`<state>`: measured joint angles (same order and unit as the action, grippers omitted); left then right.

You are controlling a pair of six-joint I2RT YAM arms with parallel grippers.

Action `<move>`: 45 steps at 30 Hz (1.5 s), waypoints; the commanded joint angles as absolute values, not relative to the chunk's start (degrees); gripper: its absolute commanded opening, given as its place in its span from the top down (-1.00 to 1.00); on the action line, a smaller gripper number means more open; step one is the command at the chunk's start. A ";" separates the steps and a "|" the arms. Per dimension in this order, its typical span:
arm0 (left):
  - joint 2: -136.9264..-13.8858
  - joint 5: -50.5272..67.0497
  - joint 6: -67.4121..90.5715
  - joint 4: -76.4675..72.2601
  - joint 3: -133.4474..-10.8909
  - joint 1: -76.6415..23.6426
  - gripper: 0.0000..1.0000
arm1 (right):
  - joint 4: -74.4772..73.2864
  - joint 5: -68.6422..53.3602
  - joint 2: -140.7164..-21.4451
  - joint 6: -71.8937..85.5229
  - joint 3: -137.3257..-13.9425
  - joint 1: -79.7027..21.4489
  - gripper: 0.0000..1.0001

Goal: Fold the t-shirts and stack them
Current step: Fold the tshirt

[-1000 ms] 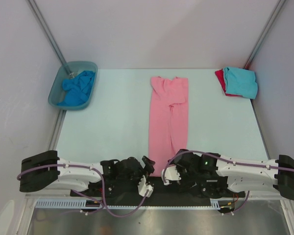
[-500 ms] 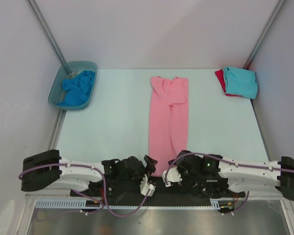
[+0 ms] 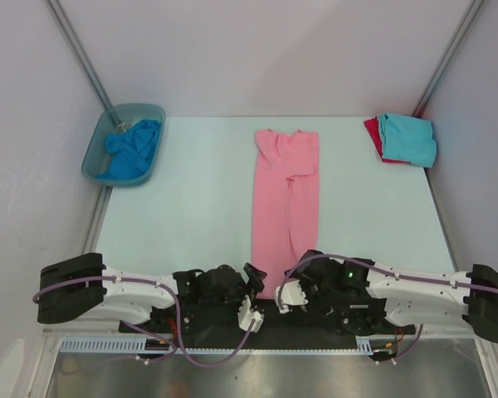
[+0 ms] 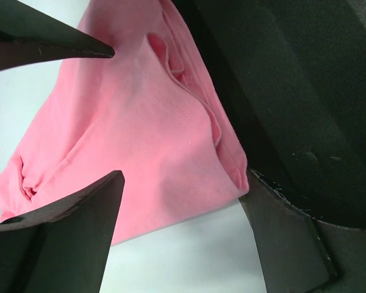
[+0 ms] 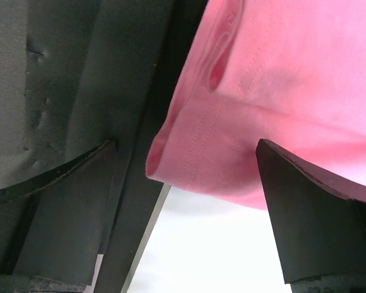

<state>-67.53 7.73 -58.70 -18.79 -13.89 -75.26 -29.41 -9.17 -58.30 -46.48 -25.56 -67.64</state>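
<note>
Shifting only slightly since the earlier frame, the left gripper (image 3: 251, 286) is hovering at the near hem of the pink t-shirt (image 3: 285, 207), which is lying as 1 long strip at frame centre. The right gripper (image 3: 286, 292) is flanking that hem too. Both grippers' jaws are standing apart, holding nothing. At upper right, the turquoise tee (image 3: 408, 138) is resting on the red tee (image 3: 372, 131). At upper left, the blue tee (image 3: 131, 148) is sitting in the tub (image 3: 95, 149).

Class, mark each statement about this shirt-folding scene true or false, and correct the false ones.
1. The pink shirt lies in a long strip down the middle of the table. True.
2. The blue shirt lies spread flat on the table. False: the blue shirt is bunched up in the tub.
3. The turquoise shirt lies on top of the red shirt. True.
4. The right tool is shut on the pink shirt. False: the right tool's jaws stand open at the shirt's near edge.
</note>
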 commanded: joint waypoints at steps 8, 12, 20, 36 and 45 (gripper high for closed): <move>-67.68 9.14 -56.87 -20.13 -15.56 -75.67 -0.71 | -18.99 2.99 -67.50 -56.77 -25.22 -59.68 -0.99; -67.59 9.05 -56.69 -19.95 -15.56 -75.59 -0.70 | -19.60 4.13 -67.06 -56.87 -28.46 -59.06 -0.99; -67.41 9.14 -56.78 -20.30 -15.56 -75.59 -0.70 | -23.03 6.14 -63.37 -54.41 -32.26 -63.88 -0.99; -67.50 9.85 -56.34 -21.09 -15.29 -75.59 -0.70 | -24.87 8.88 -59.07 -54.32 -30.24 -68.38 -0.99; -67.68 9.76 -56.87 -20.83 -15.56 -75.59 -0.70 | -31.70 4.84 -58.80 -54.31 -32.07 -68.20 -1.00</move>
